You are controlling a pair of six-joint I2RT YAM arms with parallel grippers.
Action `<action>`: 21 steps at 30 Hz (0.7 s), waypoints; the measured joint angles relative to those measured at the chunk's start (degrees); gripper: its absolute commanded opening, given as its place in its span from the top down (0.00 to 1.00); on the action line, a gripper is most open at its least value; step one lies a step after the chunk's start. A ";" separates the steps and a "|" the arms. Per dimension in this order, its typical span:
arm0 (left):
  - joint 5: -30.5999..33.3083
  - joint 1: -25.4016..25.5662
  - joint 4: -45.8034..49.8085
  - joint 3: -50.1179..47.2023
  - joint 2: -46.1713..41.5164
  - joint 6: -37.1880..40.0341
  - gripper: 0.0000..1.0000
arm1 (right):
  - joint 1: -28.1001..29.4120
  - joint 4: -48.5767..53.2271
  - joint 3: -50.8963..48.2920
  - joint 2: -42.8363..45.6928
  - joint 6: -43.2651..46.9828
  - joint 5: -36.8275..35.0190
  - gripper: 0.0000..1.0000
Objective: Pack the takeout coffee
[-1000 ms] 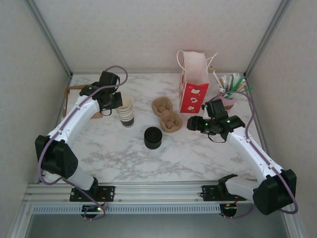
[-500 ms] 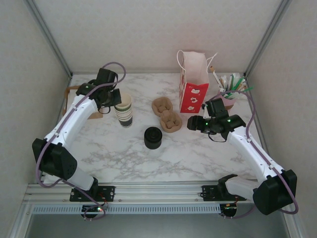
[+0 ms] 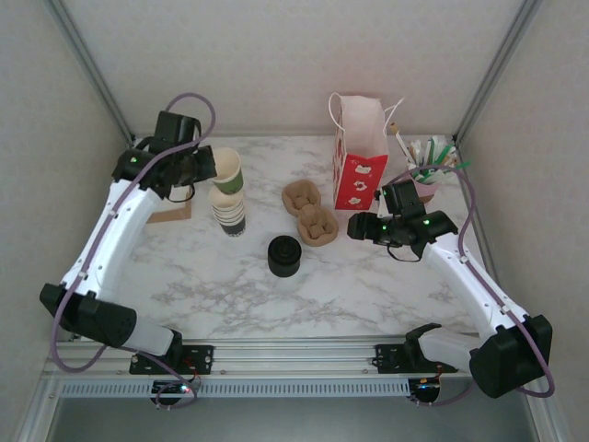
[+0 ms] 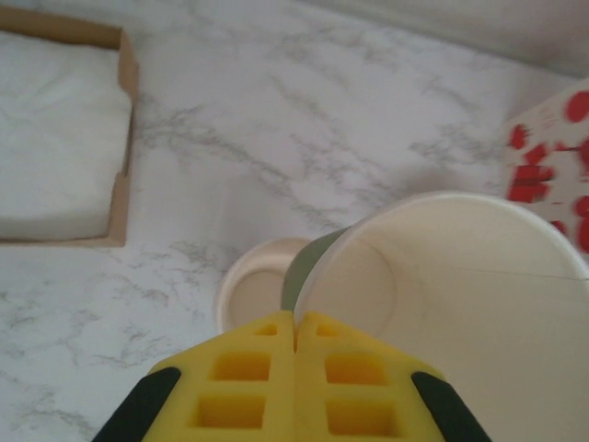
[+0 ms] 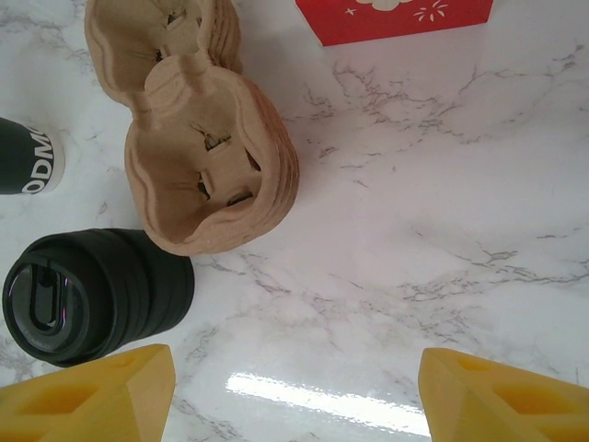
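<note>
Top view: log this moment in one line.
left gripper: shut on cup rim, over stack | right gripper: open, near lids | carrier: empty

From above, behind my bases, one camera overlooks the table (image 3: 368,276). Wrist cameras look down close past each claw; carriers (image 5: 207,166) beyond my right claw (image 5: 294,378) show overhead too.

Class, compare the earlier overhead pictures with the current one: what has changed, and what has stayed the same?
The left gripper, shut on the rim of one paper cup, has risen and swung left, lifting that cup off the cup stack; the cup now hangs tilted above it. The right gripper stays open in place. The lid stack, cup carriers and red bag have not moved.
</note>
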State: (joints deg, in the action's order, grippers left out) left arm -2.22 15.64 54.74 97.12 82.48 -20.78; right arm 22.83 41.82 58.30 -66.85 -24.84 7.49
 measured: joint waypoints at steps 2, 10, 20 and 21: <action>-1.81 0.79 -0.02 0.94 -1.88 -0.02 1.00 | 0.00 0.00 0.00 0.00 0.00 0.00 0.28; -7.21 9.27 -1.11 0.70 -5.97 -0.50 1.00 | 0.00 -0.04 0.00 0.96 -0.24 -2.27 0.15; -7.96 25.92 -8.57 -9.70 -3.08 -3.56 1.00 | -0.02 2.16 0.59 4.70 -2.36 -13.53 0.01; -7.65 27.32 -9.11 -10.32 -2.34 -3.87 1.00 | -0.09 2.62 0.63 4.98 -2.73 -14.60 0.01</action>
State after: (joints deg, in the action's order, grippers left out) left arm -9.87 42.96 45.63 86.80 80.14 -24.64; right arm 22.74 44.45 58.94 -61.87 -27.57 -7.11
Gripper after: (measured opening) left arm 0.053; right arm 0.987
